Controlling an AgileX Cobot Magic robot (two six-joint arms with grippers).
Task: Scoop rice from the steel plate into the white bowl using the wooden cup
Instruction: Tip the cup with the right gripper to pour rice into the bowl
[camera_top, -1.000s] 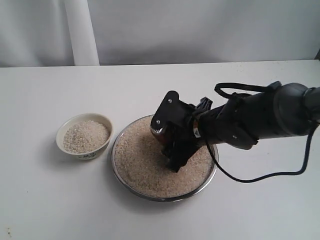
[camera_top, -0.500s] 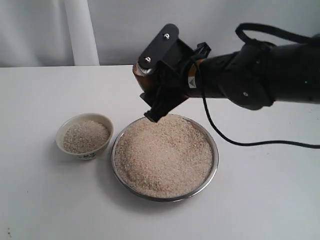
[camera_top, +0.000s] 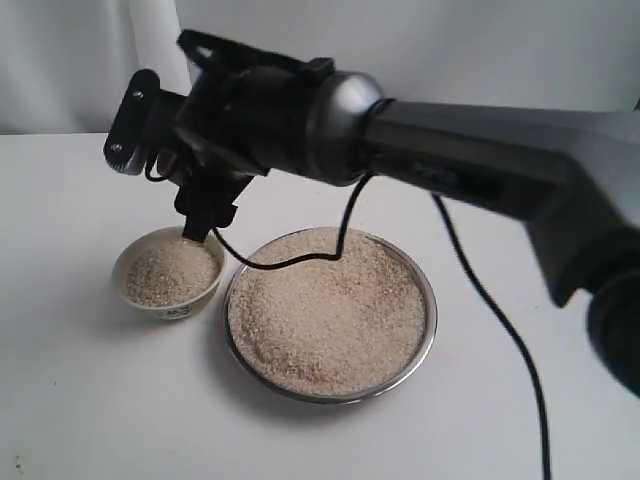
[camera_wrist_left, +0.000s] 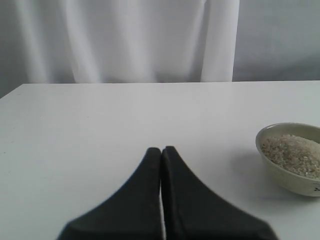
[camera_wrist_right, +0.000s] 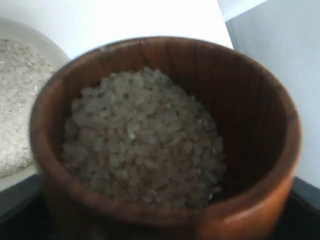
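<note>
My right gripper (camera_top: 162, 182) reaches across to the left and hangs just above the white bowl (camera_top: 140, 300), which holds some rice (camera_top: 170, 272). It is shut on the wooden cup (camera_wrist_right: 260, 125), which stands nearly upright and is partly filled with rice (camera_wrist_right: 145, 140). In the exterior view the gripper hides the cup. The steel plate (camera_top: 428, 300) lies to the right of the bowl under a broad mound of rice (camera_top: 330, 310). My left gripper (camera_wrist_left: 161, 150) is shut and empty, low over the table, with the bowl (camera_wrist_left: 285, 175) off to its side.
The right arm's black cable (camera_top: 490, 310) droops over the plate and the table to the right. A white curtain (camera_top: 160, 60) hangs behind the table's far edge.
The right gripper lifted the cup out of the plate's rice and carried it up and to the left, ending above the white bowl.
</note>
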